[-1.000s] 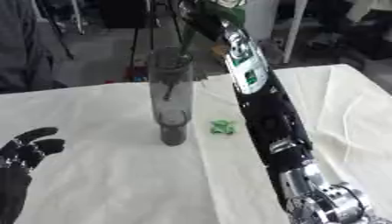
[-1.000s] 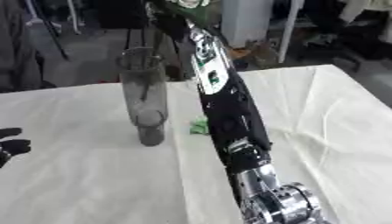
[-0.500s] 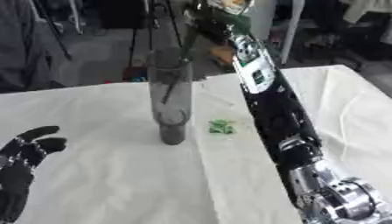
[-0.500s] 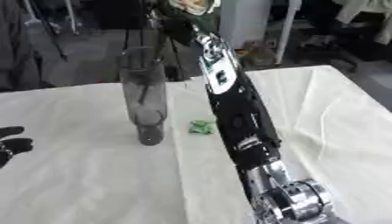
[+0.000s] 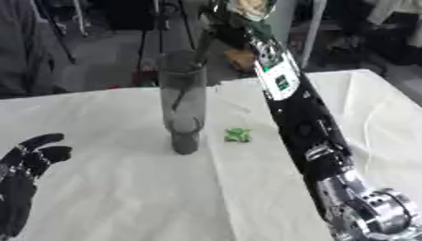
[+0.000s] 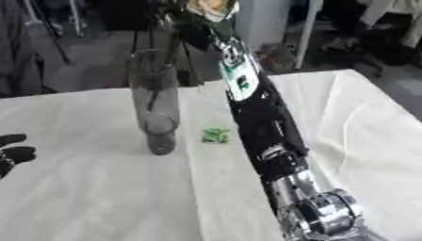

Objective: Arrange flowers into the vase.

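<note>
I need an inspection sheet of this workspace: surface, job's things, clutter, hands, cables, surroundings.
Surface: table under a white cloth, creased.
Job's things: tall clear vase upright on the cloth; a flower held high above it, its dark stem reaching down inside the vase.
Clutter: small green scrap right of the vase.
Hands: right hand raised at the top edge, fingers not readable; left hand open at the lower left.
Cables: nothing seen.
Surroundings: dark stands and furniture behind the table.

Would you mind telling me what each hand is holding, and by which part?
The right hand grips a flower near its top; its stem reaches the vase. The left hand holds nothing.
</note>
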You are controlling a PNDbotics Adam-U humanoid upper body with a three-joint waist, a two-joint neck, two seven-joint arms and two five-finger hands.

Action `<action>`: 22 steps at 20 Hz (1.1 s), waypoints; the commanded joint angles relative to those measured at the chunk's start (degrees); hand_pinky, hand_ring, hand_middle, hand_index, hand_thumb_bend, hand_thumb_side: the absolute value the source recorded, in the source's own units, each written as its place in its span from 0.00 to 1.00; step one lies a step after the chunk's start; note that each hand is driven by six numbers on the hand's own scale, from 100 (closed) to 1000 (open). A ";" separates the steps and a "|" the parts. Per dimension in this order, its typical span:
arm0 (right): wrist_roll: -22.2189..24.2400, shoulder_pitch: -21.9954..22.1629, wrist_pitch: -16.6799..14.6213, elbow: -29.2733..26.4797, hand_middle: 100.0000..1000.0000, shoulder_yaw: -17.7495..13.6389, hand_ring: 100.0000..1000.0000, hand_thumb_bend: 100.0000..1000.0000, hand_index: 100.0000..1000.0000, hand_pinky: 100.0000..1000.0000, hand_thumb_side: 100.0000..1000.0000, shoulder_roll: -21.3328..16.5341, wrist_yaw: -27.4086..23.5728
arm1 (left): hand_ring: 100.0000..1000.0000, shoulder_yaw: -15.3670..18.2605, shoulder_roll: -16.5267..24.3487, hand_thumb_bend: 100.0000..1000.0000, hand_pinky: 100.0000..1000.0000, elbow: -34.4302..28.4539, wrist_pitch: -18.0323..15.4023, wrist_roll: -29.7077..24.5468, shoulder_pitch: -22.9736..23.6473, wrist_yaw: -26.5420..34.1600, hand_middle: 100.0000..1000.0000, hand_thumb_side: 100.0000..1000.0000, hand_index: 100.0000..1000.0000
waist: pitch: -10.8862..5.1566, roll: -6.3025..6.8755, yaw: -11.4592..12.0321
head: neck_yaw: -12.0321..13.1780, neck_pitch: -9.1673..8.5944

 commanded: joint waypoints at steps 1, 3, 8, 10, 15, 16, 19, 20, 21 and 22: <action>0.11 -1.87 -0.85 -0.46 0.40 0.53 0.73 0.05 0.45 0.74 0.79 -2.02 -1.06 | 0.69 0.54 1.59 0.82 0.74 -0.54 -0.12 0.11 -0.43 -0.33 0.72 0.98 0.77 | -0.96 0.07 -0.19 | 0.19 0.38; 0.27 -1.87 -1.27 -0.28 0.40 0.79 0.73 0.05 0.45 0.74 0.79 -2.37 -1.26 | 0.69 0.55 1.65 0.82 0.74 -0.50 -0.12 0.11 -0.40 -0.35 0.72 0.98 0.77 | -1.01 -0.01 -0.34 | 0.18 0.40; 0.63 -1.62 -2.03 0.27 0.40 1.19 0.73 0.05 0.45 0.74 0.79 -3.24 -1.63 | 0.69 0.58 1.72 0.82 0.74 -0.44 -0.15 0.12 -0.34 -0.38 0.72 0.98 0.77 | -1.05 -0.14 -0.60 | 0.21 0.33; 0.72 -1.53 -2.22 0.43 0.40 1.25 0.73 0.05 0.45 0.74 0.79 -3.44 -1.74 | 0.69 0.58 1.74 0.82 0.74 -0.44 -0.15 0.11 -0.30 -0.39 0.72 0.98 0.77 | -1.04 -0.15 -0.67 | 0.24 0.35; 1.18 -1.28 -2.58 0.78 0.40 1.44 0.73 0.05 0.46 0.74 0.80 -3.60 -1.86 | 0.69 0.61 1.76 0.82 0.74 -0.47 -0.18 0.12 -0.27 -0.40 0.72 0.98 0.77 | -1.02 -0.12 -0.70 | 0.26 0.34; 1.35 -1.21 -2.71 0.85 0.40 1.51 0.73 0.05 0.46 0.74 0.80 -3.60 -1.88 | 0.69 0.62 1.76 0.82 0.74 -0.47 -0.17 0.13 -0.25 -0.40 0.72 0.98 0.77 | -1.01 -0.12 -0.71 | 0.25 0.35; 1.82 -1.06 -3.07 1.05 0.41 1.66 0.73 0.05 0.46 0.75 0.80 -3.55 -1.95 | 0.69 0.61 1.76 0.82 0.74 -0.46 -0.17 0.12 -0.23 -0.41 0.72 0.98 0.77 | -1.00 -0.13 -0.70 | 0.21 0.32; 1.97 -1.05 -3.19 1.12 0.41 1.73 0.73 0.05 0.46 0.75 0.80 -3.47 -2.00 | 0.69 0.61 1.76 0.82 0.74 -0.46 -0.17 0.11 -0.25 -0.40 0.72 0.98 0.77 | -1.00 -0.13 -0.69 | 0.21 0.29; 2.13 -1.07 -3.32 1.20 0.41 1.83 0.74 0.05 0.47 0.75 0.81 -3.40 -2.03 | 0.69 0.60 1.76 0.82 0.74 -0.46 -0.17 0.11 -0.26 -0.39 0.72 0.98 0.77 | -1.00 -0.13 -0.69 | 0.20 0.28; 2.36 -1.13 -3.54 1.36 0.41 2.05 0.74 0.05 0.48 0.75 0.81 -3.30 -1.99 | 0.69 0.58 1.75 0.82 0.74 -0.46 -0.16 0.09 -0.27 -0.39 0.72 0.98 0.77 | -0.99 -0.13 -0.68 | 0.17 0.26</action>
